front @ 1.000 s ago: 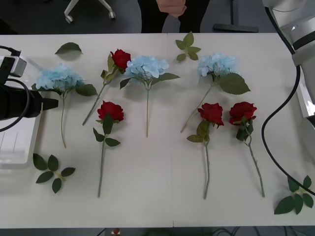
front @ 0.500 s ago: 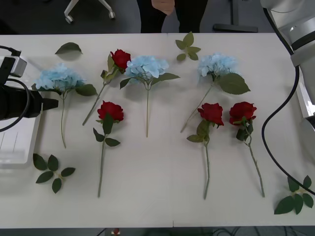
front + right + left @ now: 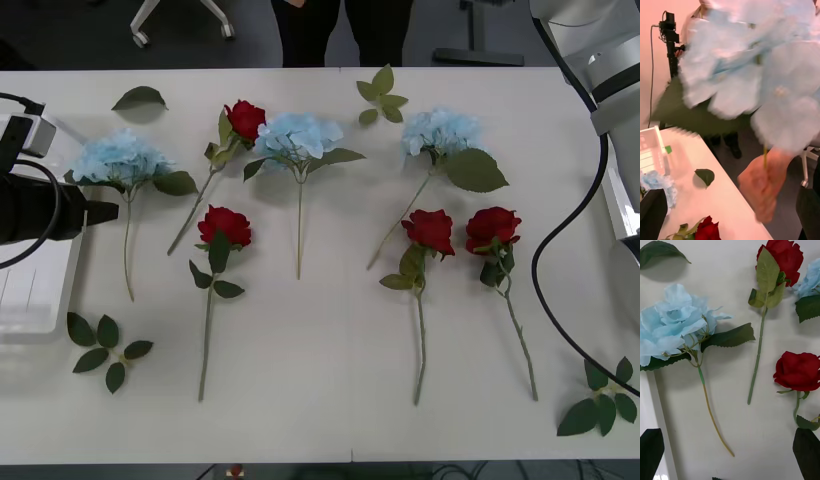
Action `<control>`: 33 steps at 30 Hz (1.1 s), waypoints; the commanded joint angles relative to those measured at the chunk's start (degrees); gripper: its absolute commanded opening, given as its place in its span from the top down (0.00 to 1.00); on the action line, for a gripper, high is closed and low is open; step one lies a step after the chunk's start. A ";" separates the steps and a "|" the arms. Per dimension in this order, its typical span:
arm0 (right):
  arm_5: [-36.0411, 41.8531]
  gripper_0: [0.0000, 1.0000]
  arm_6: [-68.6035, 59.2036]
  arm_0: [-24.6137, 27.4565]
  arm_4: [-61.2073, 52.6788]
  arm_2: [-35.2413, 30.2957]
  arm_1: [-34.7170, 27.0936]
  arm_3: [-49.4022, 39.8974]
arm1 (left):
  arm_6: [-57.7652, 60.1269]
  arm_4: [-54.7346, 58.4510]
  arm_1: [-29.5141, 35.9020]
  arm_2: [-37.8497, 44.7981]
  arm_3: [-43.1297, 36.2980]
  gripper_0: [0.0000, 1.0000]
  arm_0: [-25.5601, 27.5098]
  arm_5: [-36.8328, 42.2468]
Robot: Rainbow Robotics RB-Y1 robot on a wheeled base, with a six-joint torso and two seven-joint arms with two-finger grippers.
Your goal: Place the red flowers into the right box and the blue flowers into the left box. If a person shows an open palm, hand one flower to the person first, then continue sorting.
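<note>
Several red flowers lie on the white table: roses at the back (image 3: 245,118), the middle left (image 3: 226,224) and a pair on the right (image 3: 430,230). Three blue flowers lie at the left (image 3: 120,158), centre (image 3: 297,135) and right (image 3: 440,130). My left gripper (image 3: 729,433) hovers open beside the leftmost blue flower (image 3: 673,324), over the left box (image 3: 30,300). My right gripper (image 3: 730,198) is open, raised beyond the table's far edge. Before it, a person's hand (image 3: 762,191) holds another blue flower (image 3: 752,71) by the stem. The right box's rim (image 3: 628,215) shows at the far right.
Loose green leaf sprigs lie at the back left (image 3: 139,97), back centre (image 3: 380,95), front left (image 3: 105,350) and front right (image 3: 600,400). The person in dark trousers (image 3: 340,30) stands behind the table. A black cable (image 3: 545,260) hangs from my right arm.
The person's hand at the table's far edge has drawn left and out of the front view. The flowers on the table and my left arm have not moved.
</note>
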 commanded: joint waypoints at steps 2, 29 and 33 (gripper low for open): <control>3.02 0.00 1.70 -3.50 -0.36 -0.70 -1.39 -1.79 | -1.52 -0.12 -0.13 1.38 -0.94 0.00 -0.13 -0.21; 29.83 0.00 -59.52 0.36 19.07 13.19 -24.77 -16.56 | -2.40 -11.46 -3.65 -3.27 10.31 0.00 -2.59 -8.30; 29.74 0.00 -65.85 4.49 20.39 13.98 -28.73 -20.87 | -2.22 -15.59 -5.93 -4.33 14.18 0.00 -5.14 -11.20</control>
